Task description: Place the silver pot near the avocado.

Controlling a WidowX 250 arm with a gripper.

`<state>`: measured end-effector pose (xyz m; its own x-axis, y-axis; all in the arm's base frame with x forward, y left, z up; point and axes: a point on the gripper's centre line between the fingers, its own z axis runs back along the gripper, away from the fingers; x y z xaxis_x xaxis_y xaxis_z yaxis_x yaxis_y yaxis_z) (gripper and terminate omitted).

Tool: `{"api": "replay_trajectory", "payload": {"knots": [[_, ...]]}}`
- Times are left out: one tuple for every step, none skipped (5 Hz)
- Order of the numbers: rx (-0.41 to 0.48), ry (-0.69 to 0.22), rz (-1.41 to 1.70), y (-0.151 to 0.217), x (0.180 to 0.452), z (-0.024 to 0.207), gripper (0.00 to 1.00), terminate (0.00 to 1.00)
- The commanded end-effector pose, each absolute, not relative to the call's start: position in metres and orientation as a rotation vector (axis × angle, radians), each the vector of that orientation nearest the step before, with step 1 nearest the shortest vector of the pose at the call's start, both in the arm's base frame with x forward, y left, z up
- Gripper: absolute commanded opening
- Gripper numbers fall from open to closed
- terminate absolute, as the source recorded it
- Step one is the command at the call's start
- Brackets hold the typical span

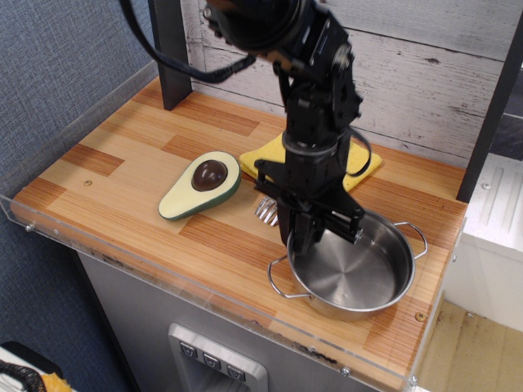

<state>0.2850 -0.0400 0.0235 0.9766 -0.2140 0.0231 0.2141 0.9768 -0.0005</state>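
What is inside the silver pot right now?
The silver pot holds no loose item; bare steel shows. One finger of the pincer dips inside its near-left rim, hiding a small patch of wall.

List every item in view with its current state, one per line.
silver pot: upright, empty, right of the avocado and apart from it.
avocado: lying cut face up, pit in place.
tool: at the pot's near-left rim, one finger inside; clamping the rim.
fork: flat, mostly hidden behind the tool.
yellow cloth: flat, behind the arm.
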Motion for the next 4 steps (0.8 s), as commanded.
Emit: {"api": "replay_trajectory", "payload": {"knots": [[-0.054, -0.247, -0.015, 0.000, 0.278, 0.101, 0.00, 0.00], [-0.031, -0.242, 0.113, 0.047, 0.263, 0.111, 0.00, 0.00], [-0.024, -0.189, 0.197, 0.089, 0.255, 0.108, 0.00, 0.00], [-0.031, -0.147, 0.246, 0.122, 0.256, 0.104, 0.00, 0.00]]}}
